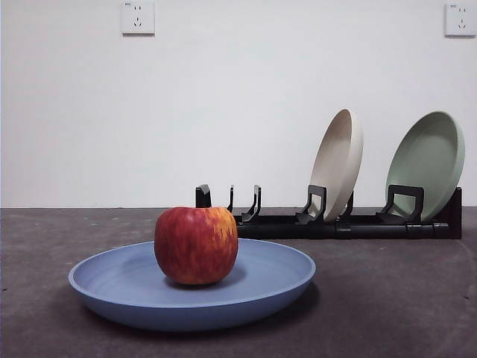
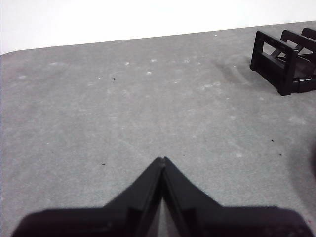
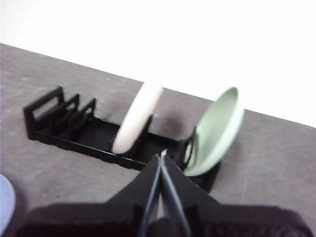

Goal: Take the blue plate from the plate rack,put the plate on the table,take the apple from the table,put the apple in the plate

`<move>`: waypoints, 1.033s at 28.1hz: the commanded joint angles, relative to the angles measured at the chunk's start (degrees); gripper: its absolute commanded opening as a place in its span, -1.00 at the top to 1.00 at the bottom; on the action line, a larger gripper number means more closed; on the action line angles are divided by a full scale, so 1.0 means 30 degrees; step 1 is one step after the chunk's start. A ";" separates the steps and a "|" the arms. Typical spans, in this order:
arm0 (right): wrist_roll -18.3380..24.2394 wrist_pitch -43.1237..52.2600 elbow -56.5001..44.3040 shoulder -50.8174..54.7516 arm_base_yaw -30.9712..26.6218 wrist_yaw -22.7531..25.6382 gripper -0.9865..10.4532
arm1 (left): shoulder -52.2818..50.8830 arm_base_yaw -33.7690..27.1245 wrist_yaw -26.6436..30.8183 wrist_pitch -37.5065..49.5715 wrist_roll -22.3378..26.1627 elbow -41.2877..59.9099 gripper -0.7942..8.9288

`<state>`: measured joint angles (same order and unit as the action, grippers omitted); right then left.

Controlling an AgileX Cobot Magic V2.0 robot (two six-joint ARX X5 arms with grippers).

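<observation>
apple [image 1: 196, 245] sits in the blue plate [image 1: 112, 287], plate flat on the bench [image 1: 402, 298], near and left of the rack [image 1: 343, 224]. looks all done, nothing left. left hand [image 2: 162, 160] and right hand [image 3: 162, 157] both pinched closed, empty, clear of the plate.

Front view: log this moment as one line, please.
apple in blue plate | plate on table | left pincer shut, empty | right pincer shut, empty
</observation>
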<state>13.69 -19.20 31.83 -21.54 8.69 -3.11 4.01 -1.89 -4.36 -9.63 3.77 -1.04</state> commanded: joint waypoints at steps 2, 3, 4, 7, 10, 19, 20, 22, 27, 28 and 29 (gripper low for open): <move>0.0284 0.1064 -0.2681 0.1872 -0.1829 -0.0539 0.83 | -0.0029 -0.0058 -0.0051 0.0073 -0.0168 0.0182 0.84; 0.0291 0.1428 -0.3373 0.2346 -0.2229 -0.0860 0.83 | -0.0029 -0.0058 -0.0051 0.0073 -0.0175 0.0182 0.84; 0.0291 0.1756 -0.4044 0.2812 -0.2616 -0.1158 0.83 | -0.0029 -0.0058 -0.0051 0.0073 -0.0175 0.0182 0.84; 0.0270 0.2433 -0.5574 0.3854 -0.3351 -0.1938 0.83 | -0.0029 -0.0058 -0.0051 0.0073 -0.0175 0.0182 0.84; 0.0270 0.2827 -0.6470 0.4459 -0.3585 -0.2208 0.83 | -0.0029 -0.0058 -0.0051 0.0073 -0.0175 0.0182 0.84; 0.0277 0.2907 -0.7949 0.5763 -0.4932 -0.2164 0.83 | -0.0029 -0.0058 -0.0051 0.0073 -0.0175 0.0182 0.84; 0.0255 0.2922 -0.8131 0.5901 -0.5085 -0.2178 0.83 | -0.0029 -0.0058 -0.0051 0.0073 -0.0175 0.0182 0.84; -0.0015 0.2965 -0.8561 0.6186 -0.5333 -0.2178 0.83 | -0.0029 -0.0058 -0.0051 0.0080 -0.0175 0.0182 0.84; -0.0634 0.2973 -0.9296 0.6776 -0.5676 -0.2193 0.83 | -0.0029 -0.0058 -0.0051 0.0080 -0.0175 0.0182 0.84; -0.0714 0.2973 -0.9435 0.6929 -0.5683 -0.2178 0.83 | -0.0029 -0.0058 -0.0051 0.0073 -0.0175 0.0182 0.84; -0.0721 0.2973 -0.9551 0.7045 -0.5683 -0.2178 0.83 | -0.0029 -0.0058 -0.0051 0.0073 -0.0175 0.0182 0.84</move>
<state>12.62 -10.70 4.14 -0.84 -8.27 -9.48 4.01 -1.89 -4.36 -9.63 3.79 -1.04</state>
